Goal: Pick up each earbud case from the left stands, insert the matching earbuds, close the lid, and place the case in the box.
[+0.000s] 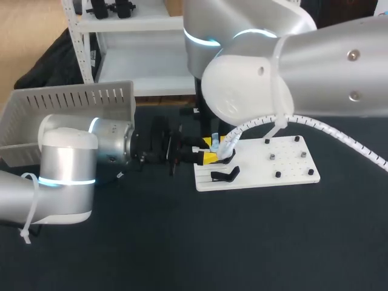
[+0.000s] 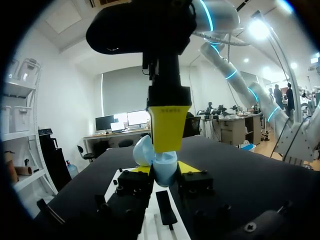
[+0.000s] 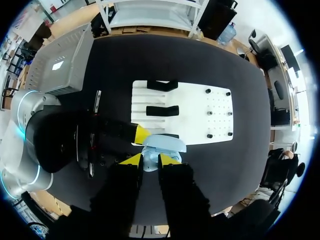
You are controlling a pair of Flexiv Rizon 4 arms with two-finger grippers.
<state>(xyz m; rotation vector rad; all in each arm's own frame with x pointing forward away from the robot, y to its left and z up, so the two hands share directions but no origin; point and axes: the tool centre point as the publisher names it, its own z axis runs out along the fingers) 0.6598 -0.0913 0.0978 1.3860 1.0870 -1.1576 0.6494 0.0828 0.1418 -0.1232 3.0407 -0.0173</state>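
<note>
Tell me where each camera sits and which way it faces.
Head view: fixed above and behind, looking down on the black table; left arm and right arm show.
Left wrist view: on the left wrist, looking level across the table; left claw below, right claw above.
Right wrist view: on the right wrist, looking straight down; right claw, left arm show.
Shared: all see the pale blue plastic earbud case.

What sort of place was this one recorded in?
Probably a robotics lab bench: a black table, a white fixture board with black stands, a grey perforated box, and an earbud case.
</note>
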